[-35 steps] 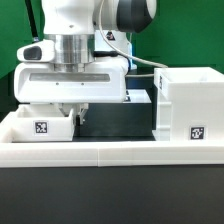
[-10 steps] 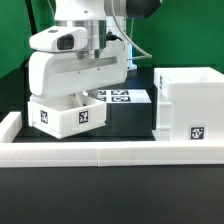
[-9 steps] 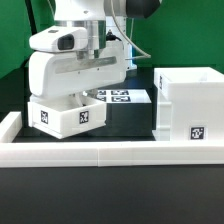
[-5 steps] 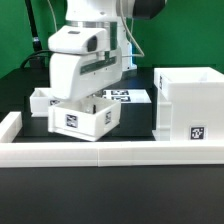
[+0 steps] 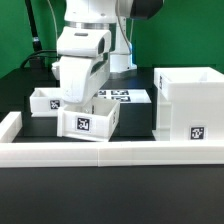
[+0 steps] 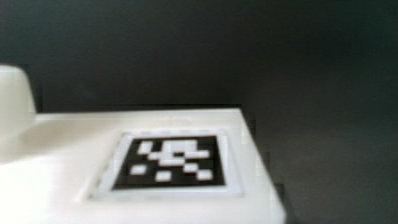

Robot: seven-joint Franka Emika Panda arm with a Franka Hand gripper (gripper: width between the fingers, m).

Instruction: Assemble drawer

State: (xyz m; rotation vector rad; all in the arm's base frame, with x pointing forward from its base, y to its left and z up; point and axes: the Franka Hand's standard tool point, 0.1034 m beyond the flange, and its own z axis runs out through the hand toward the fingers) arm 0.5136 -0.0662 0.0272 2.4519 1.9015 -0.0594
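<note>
claw [image 5: 86, 103] holding tilted tray [image 5: 88, 125], second tray [image 5: 42, 100] behind, housing [image 5: 190, 108] on the exterior view's right

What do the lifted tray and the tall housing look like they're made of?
The lifted tray: likely white plastic, matte; smooth even walls, crisp edges, no grain. The tall housing: seemingly the same matte white plastic; flat uniform panels, no shine. Resolution leaves it open.

pincer [image 5: 84, 100] tips hidden in tray [image 5: 92, 122] | tag [image 6: 173, 162] blurred; tray cut off
</note>
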